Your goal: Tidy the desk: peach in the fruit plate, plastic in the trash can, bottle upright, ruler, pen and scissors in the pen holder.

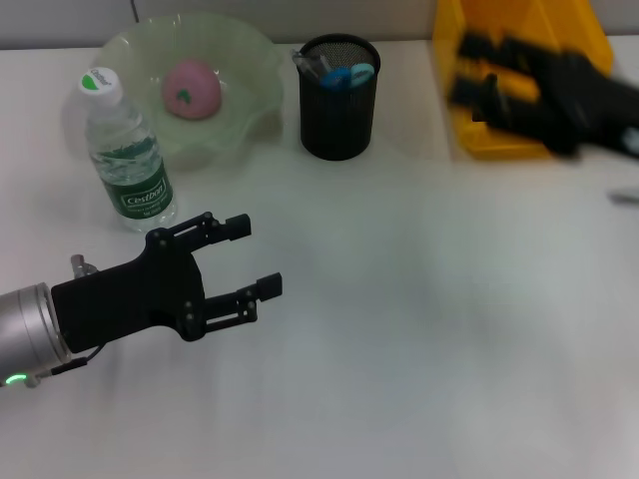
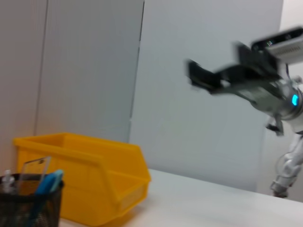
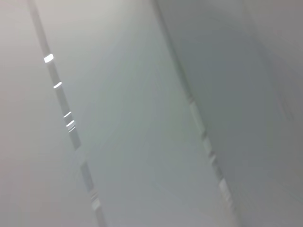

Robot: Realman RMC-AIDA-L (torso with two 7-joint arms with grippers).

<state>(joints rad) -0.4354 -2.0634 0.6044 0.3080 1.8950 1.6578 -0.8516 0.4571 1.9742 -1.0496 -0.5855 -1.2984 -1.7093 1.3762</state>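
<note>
While the left gripper (image 1: 255, 257) hangs over bare desk (image 1: 419, 329) at the near left, its two fingers stand apart with nothing between them. Its black body runs back to a silver forearm at the left edge of the head view, where a green light shows. Just beyond it, toward the back, the bottle (image 1: 125, 155) stands upright, white cap on, green label facing forward; it is near the gripper but not touching it.

Behind the bottle sits the pale green plate (image 1: 250, 70), wavy-rimmed, with the pink peach (image 1: 192, 88) resting inside it. The bottle stands just in front of the plate's left rim. To the right of the plate stands the black mesh holder (image 1: 339, 110), upright, apart from the plate. Blue handles and a clear strip rise above its rim; which tools these are cannot be told with certainty.

The right gripper (image 1: 489, 85) is raised at the far right, above the yellow bin (image 1: 589, 30), and is blurred; its fingers are apart. The left wrist view shows it in the air, well above the desk, with the bin (image 2: 109, 184) just beside the holder (image 2: 28, 208). The bin's contents are hidden by the arm. The right wrist view shows only a pale panelled surface.
</note>
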